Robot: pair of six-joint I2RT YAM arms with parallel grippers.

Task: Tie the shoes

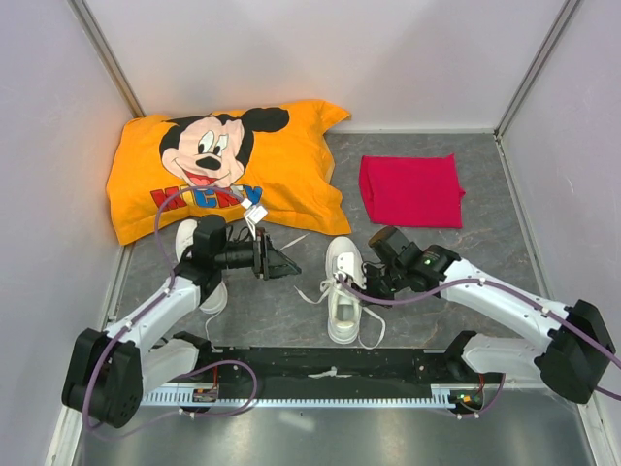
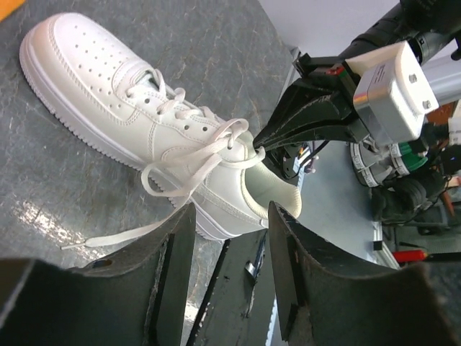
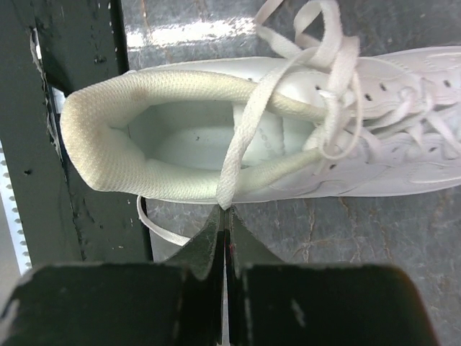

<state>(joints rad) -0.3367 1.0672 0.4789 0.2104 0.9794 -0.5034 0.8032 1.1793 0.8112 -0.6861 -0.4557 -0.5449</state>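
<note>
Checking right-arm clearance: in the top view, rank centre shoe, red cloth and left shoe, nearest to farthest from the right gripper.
1. Centre shoe: its lace in the right gripper.
2. Red cloth: rear right.
3. Left shoe: far left.

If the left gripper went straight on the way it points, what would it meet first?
Probably the side of the white shoe between the arms, near its heel opening, ahead of the left gripper; its lace may come first, depth is unclear.

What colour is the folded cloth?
The cloth is magenta-red; the top view shows it best.
</note>
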